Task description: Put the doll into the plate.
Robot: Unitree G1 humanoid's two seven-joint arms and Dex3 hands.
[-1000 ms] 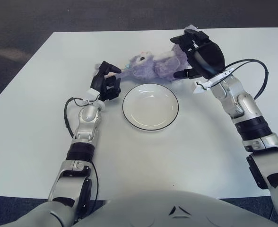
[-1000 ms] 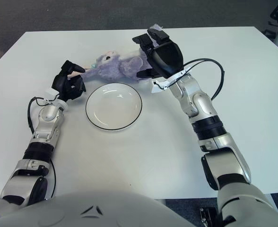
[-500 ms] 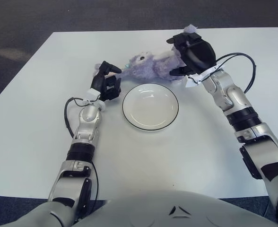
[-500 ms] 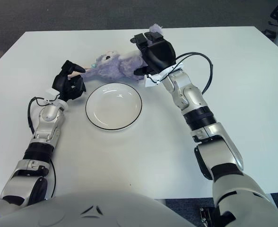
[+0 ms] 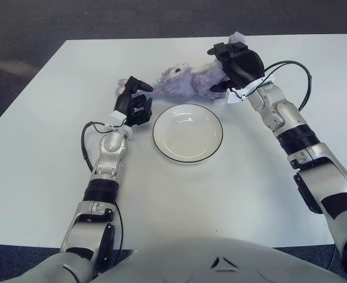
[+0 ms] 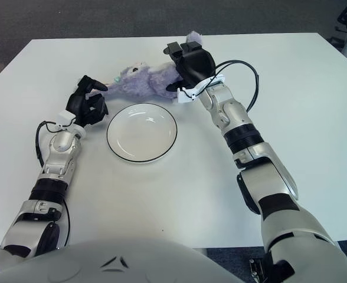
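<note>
The left robot hand (image 5: 132,100) shows just left of the plate's far-left edge, raised off the white tabletop (image 5: 38,153) on its forearm, its dark fingers (image 5: 139,86) curled with nothing in them. One fingertip reaches close to the doll's near limb, though I cannot tell whether the two touch.

The plate (image 5: 187,133), white with a thin dark rim, lies in the middle of the tabletop and holds nothing, so the task is not yet done.

The doll (image 5: 188,81) is a soft lilac plush animal with shaggy fur, a paler face turned toward the left and what looks like a small teal trim at its neck. It lies stretched lengthwise just beyond the plate's far rim, its head end to the left and its rear to the right, fully outside the plate.

The right robot hand (image 5: 238,65) sits over the doll's right end, its fingers still spread open around the plush body, not yet grasping it, with a tuft of lilac fur showing beyond the knuckles.

By my judgement the grasp is not yet made: what remains is grasping and lifting the doll, bringing it toward the robot over the plate, and letting go
</note>
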